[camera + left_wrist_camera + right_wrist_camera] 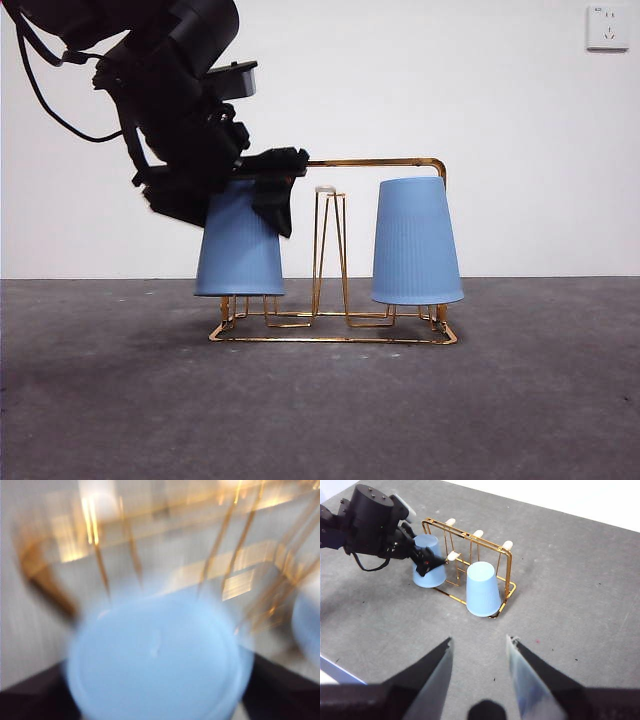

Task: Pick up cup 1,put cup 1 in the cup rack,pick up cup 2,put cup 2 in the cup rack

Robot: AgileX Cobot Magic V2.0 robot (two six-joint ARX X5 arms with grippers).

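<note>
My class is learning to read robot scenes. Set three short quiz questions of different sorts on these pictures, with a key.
1. True or false: both blue cups stand upside down on the cup rack.
2. Which tool is at the left-hand cup in the front view?
A. left
B. right
C. neither
3. Fill in: the right tool hangs above the table with its jaws ____.

Key
1. True: the right-hand cup is inverted too.
2. A: the left tool is releasing that cup's top, which fills the left wrist view.
3. Open, holding nothing.
</note>
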